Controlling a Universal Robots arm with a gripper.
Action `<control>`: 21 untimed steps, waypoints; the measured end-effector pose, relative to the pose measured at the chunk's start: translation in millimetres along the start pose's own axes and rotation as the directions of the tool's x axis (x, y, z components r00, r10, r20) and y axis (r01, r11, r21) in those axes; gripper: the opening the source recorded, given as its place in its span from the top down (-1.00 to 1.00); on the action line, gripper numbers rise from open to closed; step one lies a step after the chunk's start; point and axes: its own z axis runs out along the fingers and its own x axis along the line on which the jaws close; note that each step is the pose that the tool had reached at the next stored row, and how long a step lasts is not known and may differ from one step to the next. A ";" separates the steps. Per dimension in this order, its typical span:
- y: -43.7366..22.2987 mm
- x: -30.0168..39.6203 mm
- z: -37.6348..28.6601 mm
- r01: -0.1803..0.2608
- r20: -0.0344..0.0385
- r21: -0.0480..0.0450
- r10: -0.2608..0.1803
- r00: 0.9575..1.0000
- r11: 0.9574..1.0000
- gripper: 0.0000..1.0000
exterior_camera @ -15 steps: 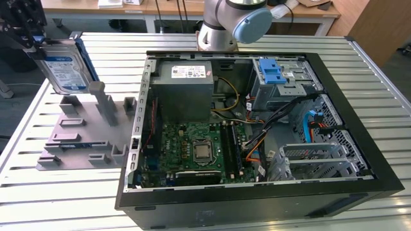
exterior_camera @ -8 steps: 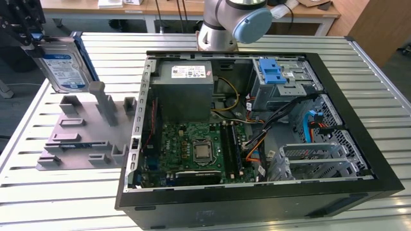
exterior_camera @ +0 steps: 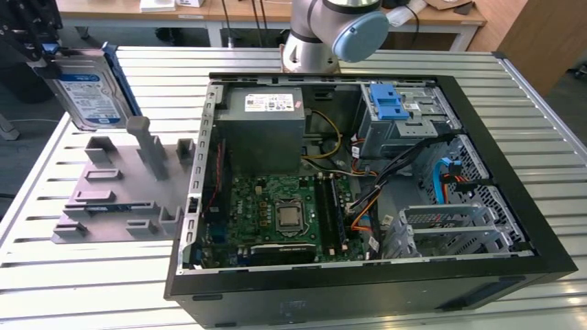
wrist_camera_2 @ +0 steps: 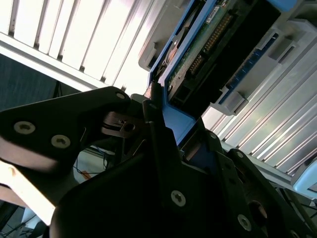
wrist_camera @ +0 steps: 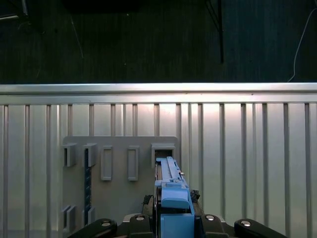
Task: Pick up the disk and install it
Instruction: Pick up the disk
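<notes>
Gripping the disk (exterior_camera: 87,93) tight by its blue edge, the claw (wrist_camera: 173,203) is holding it up over the grey holder (exterior_camera: 101,185). The picking up is looking done. Farther off, the open computer (exterior_camera: 367,295) is waiting, and the disk is not sitting inside it yet.

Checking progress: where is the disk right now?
In the exterior view's upper left, the disk is clamped in the gripper above the grey holder, outside the computer case.
</notes>
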 end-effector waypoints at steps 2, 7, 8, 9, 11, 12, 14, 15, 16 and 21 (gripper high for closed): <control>0.0 0.0 -1.7 0.000 0.000 0.000 0.000 1.000 1.000 0.26; 0.0 -0.1 -6.5 0.000 0.000 0.000 0.000 1.000 1.000 0.26; 0.0 -0.1 -7.4 0.000 0.000 0.000 0.000 1.000 1.000 0.26; 0.0 -0.1 -8.3 0.000 0.000 0.000 0.000 1.000 1.000 0.26; 0.1 -0.1 -10.1 0.000 0.000 0.000 0.000 1.000 1.000 0.26; 0.1 -0.1 -10.9 0.000 0.000 0.000 0.000 1.000 1.000 0.26; 0.1 -0.1 -12.6 0.000 0.000 0.000 0.000 1.000 1.000 0.26; 0.1 -0.1 -13.6 0.000 0.000 0.000 0.000 1.000 1.000 0.26; 0.1 -0.1 -14.3 0.000 0.000 0.000 0.000 1.000 1.000 0.26; 0.1 -0.1 -19.1 0.000 0.000 0.000 0.000 1.000 1.000 0.26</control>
